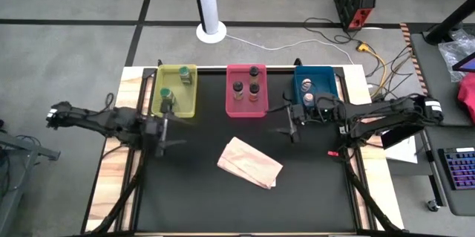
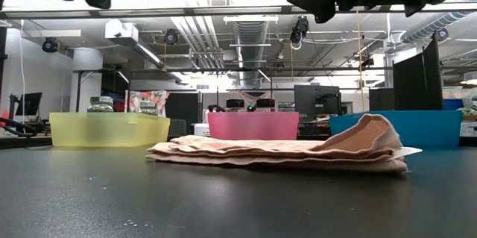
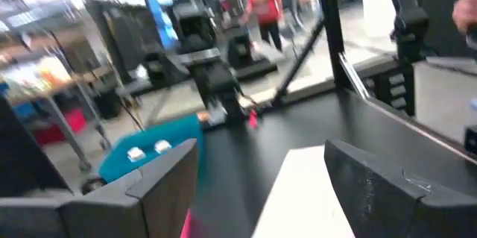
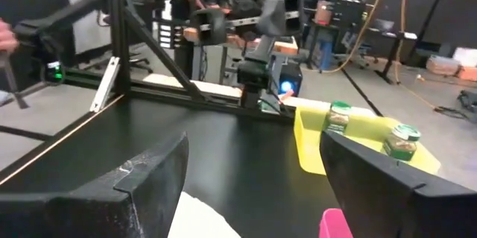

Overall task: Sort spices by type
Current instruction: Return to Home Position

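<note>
Seven small spice jars stand upright in three trays at the table's far edge. Two green-filled jars [image 1: 166, 96] are in the yellow tray [image 1: 191, 103], three brown ones [image 1: 254, 90] in the pink tray [image 1: 231, 107], two pale ones [image 1: 306, 83] in the blue tray [image 1: 325, 77]. My left gripper [image 1: 162, 128] hovers open and empty just near of the yellow tray. My right gripper [image 1: 295, 124] hovers open and empty between the pink and blue trays. The right wrist view shows the green jars [image 4: 339, 116] past the open right gripper [image 4: 253, 148]. Beyond the open left gripper [image 3: 261, 156], the left wrist view takes in the blue tray [image 3: 119, 165].
A folded tan-pink cloth lies flat on the black mat in the middle of the table, near of the pink tray; it fills the foreground as the cloth [image 2: 298, 152] in the low view. Both arms hang well above the table. People stand in the room beyond.
</note>
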You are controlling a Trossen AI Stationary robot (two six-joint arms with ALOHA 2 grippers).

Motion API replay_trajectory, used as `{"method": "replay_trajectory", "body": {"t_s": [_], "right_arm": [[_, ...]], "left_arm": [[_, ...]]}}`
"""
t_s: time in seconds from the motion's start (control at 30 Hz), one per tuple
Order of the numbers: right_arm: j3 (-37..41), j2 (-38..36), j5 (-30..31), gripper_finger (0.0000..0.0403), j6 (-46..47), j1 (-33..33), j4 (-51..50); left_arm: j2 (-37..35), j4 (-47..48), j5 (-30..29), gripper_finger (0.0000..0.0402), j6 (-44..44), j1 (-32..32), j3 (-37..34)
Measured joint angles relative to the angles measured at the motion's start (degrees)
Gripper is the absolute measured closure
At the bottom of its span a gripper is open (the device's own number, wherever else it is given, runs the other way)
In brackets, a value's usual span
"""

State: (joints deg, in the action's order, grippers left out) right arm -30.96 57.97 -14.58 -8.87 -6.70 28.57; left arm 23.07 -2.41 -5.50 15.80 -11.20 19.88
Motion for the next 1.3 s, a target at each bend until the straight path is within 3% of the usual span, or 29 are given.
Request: {"method": "replay_trajectory", "body": {"t_s": [0.1,0.23,0.43,0.63,1.1,1.3], "right_arm": [[1.2,-0.2,-3.1,0.0114,-0.7,-0.6,2.0],[3.9,-0.2,-12.5,0.0122,-2.8,-2.1,7.8],[7.9,-2.4,-13.9,0.0135,-0.2,-5.7,11.5],[12.9,-10.9,-14.0,0.0145,0.1,-7.4,11.4],[29.1,-36.7,-13.9,0.0144,2.1,-8.6,7.9],[30.2,-45.3,-15.8,0.0130,-1.7,-8.6,-1.7]], "left_arm": [[-6.9,0.0,0.0,0.0127,1.1,0.5,-2.7],[-14.3,2.0,0.0,0.0127,1.7,0.7,-5.7],[-23.2,7.3,-0.1,0.0127,1.3,0.7,-8.2],[-22.6,7.4,-4.4,0.0127,0.4,1.3,-9.8],[-23.1,4.8,-4.5,0.0127,-2.8,1.4,-14.2],[-23.1,3.6,-4.5,0.0127,-3.5,1.4,-14.3]]}}
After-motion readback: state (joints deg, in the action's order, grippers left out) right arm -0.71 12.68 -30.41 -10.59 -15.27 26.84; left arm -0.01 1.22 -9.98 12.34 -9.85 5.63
